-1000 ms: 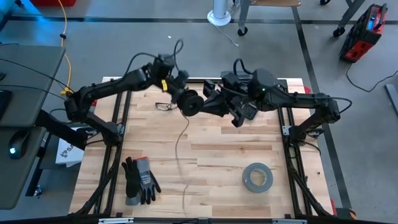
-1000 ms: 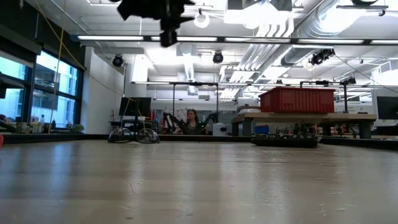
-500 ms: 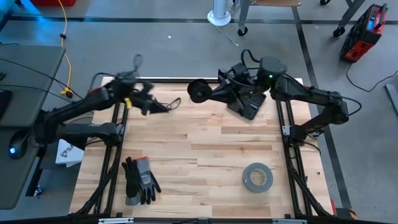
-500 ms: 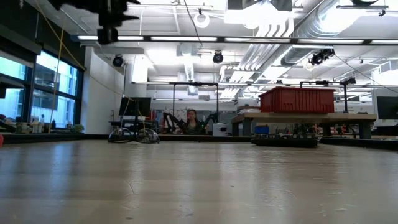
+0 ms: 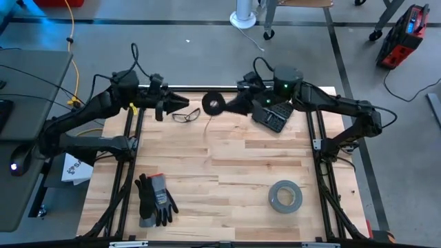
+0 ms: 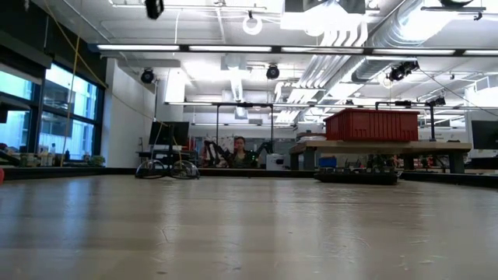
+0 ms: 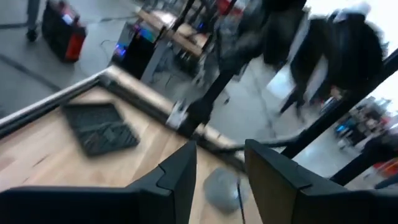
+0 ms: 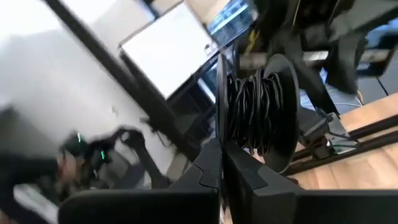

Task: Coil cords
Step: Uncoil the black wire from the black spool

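Observation:
A small round black spool [image 5: 212, 104] with the dark cord wound on it [image 8: 255, 115] hangs above the table's far middle. My right gripper [image 5: 227, 105] is shut on it, reaching in from the right. My left gripper [image 5: 180, 105] stands to the left of the spool, pointing level toward it. In the left wrist view my left gripper [image 7: 221, 168] is open with nothing between its fingers. A loose length of cord hangs from the spool. My right gripper pinches the rim of one of the spool's flanges [image 8: 221, 134] between its two fingers. The fingers lie level and come from the table's right side. The spool is lifted clear of the table.
Clear safety glasses [image 5: 186, 116] lie below my left gripper. A dark keypad [image 5: 272, 114] lies at the far right, a grey tape roll [image 5: 284, 196] at the near right, and grey-black gloves [image 5: 155, 200] at the near left. A yellow cable [image 5: 72, 48] runs on the floor beyond the left edge.
My left gripper has drawn away from the spool toward the table's left edge and risen. My right gripper has carried the spool a little toward the far edge and turned. The thin cord that trailed down across the table now shows only just below the spool.

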`<state>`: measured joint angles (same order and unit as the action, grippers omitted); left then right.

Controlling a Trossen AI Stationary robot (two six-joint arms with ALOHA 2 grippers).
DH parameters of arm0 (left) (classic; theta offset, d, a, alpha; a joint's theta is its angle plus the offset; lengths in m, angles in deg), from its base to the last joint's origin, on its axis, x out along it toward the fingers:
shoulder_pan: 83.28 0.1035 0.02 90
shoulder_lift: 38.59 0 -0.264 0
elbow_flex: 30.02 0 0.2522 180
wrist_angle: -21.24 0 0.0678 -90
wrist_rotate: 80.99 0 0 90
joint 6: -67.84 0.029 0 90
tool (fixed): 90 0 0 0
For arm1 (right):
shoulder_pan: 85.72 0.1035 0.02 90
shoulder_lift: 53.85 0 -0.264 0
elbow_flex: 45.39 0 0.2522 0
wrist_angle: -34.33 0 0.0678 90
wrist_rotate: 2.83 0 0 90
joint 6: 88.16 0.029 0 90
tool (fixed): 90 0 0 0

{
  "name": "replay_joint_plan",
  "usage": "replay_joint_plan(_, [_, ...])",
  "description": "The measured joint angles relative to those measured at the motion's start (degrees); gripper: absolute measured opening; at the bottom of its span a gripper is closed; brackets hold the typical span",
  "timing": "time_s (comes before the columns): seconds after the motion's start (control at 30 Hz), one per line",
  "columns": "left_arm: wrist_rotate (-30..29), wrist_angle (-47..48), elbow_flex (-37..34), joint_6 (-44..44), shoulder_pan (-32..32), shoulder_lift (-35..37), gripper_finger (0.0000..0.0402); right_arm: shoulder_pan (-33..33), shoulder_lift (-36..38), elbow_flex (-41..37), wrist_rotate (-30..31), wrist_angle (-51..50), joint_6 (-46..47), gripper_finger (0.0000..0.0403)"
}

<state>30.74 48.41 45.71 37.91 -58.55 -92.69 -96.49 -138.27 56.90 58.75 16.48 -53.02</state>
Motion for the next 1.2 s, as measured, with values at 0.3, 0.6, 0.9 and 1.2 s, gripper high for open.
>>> replay_joint_plan(0.3, [3.7,-14.4,3.9,-19.8,-0.3,-5.5,0.0131,0.4,0.0,0.0,-1.0,-0.3,-2.6,0.0])
replay_joint_plan(0.6, [5.2,-22.0,3.9,-32.6,-1.2,-9.4,0.0131,0.4,0.0,0.0,1.3,0.4,-2.6,0.0])
replay_joint_plan(0.9, [6.7,-21.5,3.9,-35.8,-2.2,-9.9,0.0131,0.4,0.0,0.0,1.9,0.5,-0.5,0.0])
replay_joint_plan(1.2, [6.4,-18.2,3.9,-35.5,-4.5,-10.1,0.0131,0.3,0.0,0.0,1.9,0.2,-0.2,0.0])
